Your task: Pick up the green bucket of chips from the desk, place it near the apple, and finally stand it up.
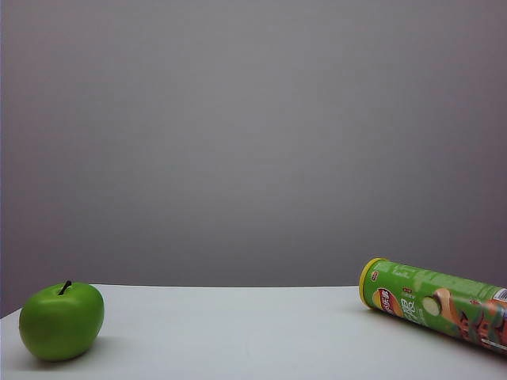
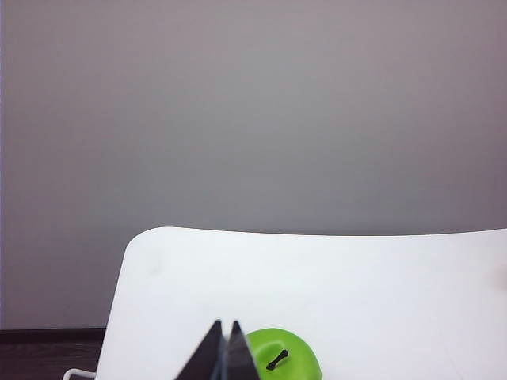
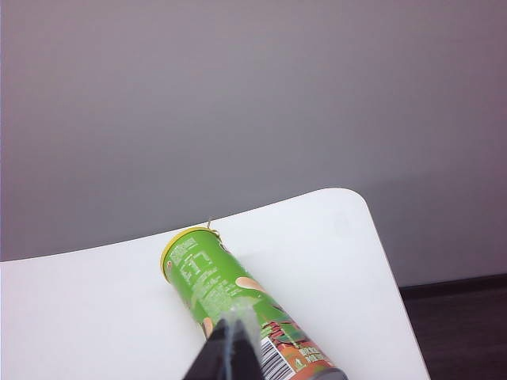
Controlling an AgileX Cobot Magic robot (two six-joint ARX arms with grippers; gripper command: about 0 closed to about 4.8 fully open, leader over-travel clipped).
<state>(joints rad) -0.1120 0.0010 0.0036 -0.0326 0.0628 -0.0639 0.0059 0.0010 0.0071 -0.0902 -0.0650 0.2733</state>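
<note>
both hands pinched empty: left hand [image 2: 224, 352] above apple [image 1: 62, 321], right hand [image 3: 232, 348] above toppled chips bucket [image 1: 436, 305]

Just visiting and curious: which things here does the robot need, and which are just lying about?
Needed:
- tall green cylindrical chips can, lying on its side
- round glossy green apple
- plain white desk
- shut left gripper and right gripper, above the desk

Lying about:
- nothing visible
</note>
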